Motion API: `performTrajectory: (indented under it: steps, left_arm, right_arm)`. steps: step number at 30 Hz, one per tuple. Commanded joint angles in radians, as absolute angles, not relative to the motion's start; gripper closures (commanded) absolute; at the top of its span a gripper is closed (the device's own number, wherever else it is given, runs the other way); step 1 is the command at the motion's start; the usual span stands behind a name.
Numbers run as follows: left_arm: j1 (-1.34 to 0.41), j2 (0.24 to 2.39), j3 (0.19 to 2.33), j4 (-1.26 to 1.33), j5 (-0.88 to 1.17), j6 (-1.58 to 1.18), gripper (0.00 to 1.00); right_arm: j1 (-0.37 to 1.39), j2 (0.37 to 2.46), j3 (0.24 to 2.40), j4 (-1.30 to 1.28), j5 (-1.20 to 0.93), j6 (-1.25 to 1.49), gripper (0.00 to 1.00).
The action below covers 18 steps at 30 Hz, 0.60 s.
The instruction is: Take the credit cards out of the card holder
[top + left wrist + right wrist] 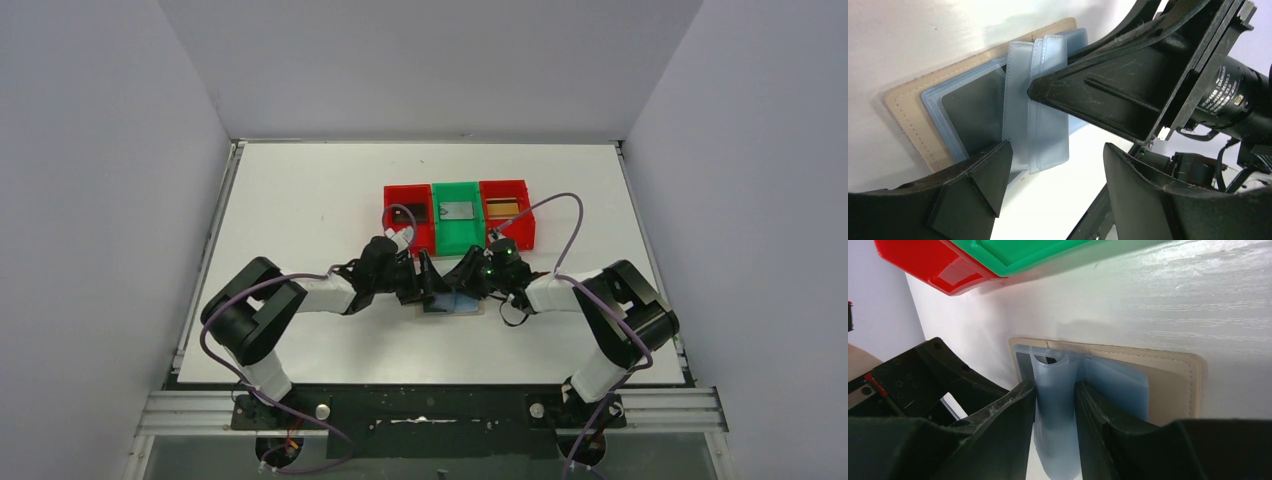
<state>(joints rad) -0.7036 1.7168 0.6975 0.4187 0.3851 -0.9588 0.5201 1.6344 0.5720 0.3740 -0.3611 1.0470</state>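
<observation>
Beige card holder [1173, 385] lay open on the table [1198, 300], one dark card [970, 110] inside. Noted the right gripper [1054, 390] pinching the blue sleeves [1055, 365]; the left gripper [1057, 150] gaped, empty. Risk: slick sleeves slipping free, covering that card.

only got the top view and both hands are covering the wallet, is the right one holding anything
Observer: yes, the right hand looks pinched on a blue sleeve that stands up from the open wallet.
Operator: any card left in there
Observer: a dark card lies flat inside the wallet, under clear plastic.
Operator: left hand on it?
Observer: no, the left hand is open, with nothing between its fingers.
</observation>
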Motion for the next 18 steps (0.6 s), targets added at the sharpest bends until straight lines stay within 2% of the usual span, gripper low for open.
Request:
performTrajectory:
  steps: [1, 11, 18]
  left_arm:
    - [-0.690, 1.730, 0.663, 0.498, 0.445, -0.995, 0.33]
    - [-0.664, 1.745, 0.610, 0.657, 0.508, -1.041, 0.33]
    - [-0.656, 1.779, 0.610, 0.749, 0.566, -1.068, 0.33]
  right_arm:
    - [0.504, 1.654, 0.546, 0.432, -0.393, 1.050, 0.63]
    - [0.482, 1.599, 0.512, 0.481, -0.430, 1.050, 0.52]
    - [0.467, 1.564, 0.485, 0.522, -0.443, 1.049, 0.50]
